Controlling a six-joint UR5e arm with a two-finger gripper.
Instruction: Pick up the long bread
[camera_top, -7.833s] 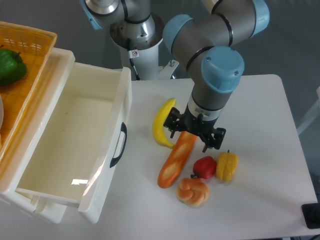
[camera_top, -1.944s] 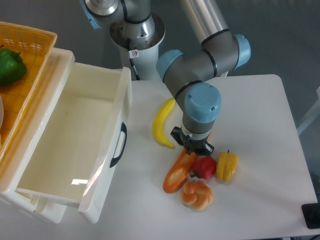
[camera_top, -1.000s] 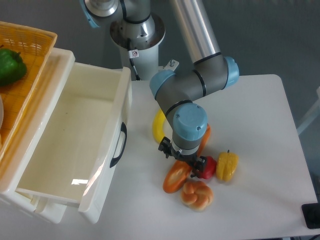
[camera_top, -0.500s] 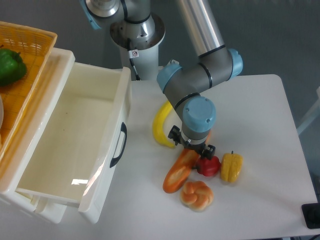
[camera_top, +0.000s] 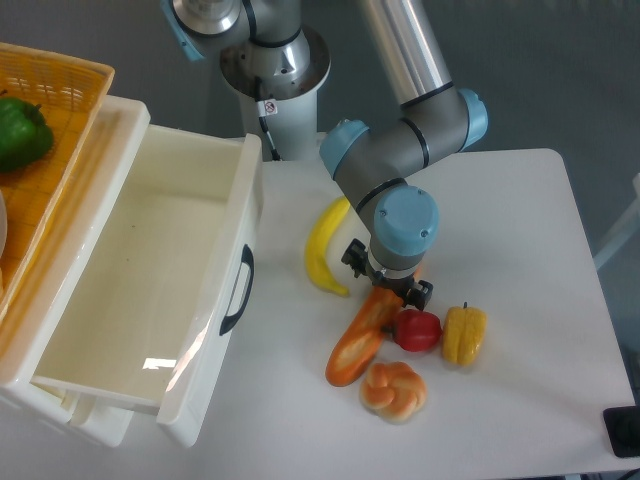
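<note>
Since half a second ago the arm (camera_top: 400, 165) has shifted slightly right and up; the gripper (camera_top: 388, 288) now sits over the upper end of the long bread (camera_top: 360, 328). The bread has barely moved. Against the oldest picture, it lies lower and turned, and the yellow pepper (camera_top: 462, 334) has slid a little right.

The long bread lies on the tabletop (camera_top: 520, 250) near its middle, slanting from upper right to lower left, its upper end under the gripper. Jaws stand wide apart; they do not grip the bread.

Count: one long bread; one banana (camera_top: 325, 248) just left of the gripper; one red pepper (camera_top: 417, 329) touching the bread's right side; one yellow pepper beside it; one knotted bun (camera_top: 393, 390) just below the bread's lower end. One open white drawer (camera_top: 150, 290) at the table's left edge. One basket (camera_top: 50, 95) at top left holds one green pepper (camera_top: 20, 132).
</note>
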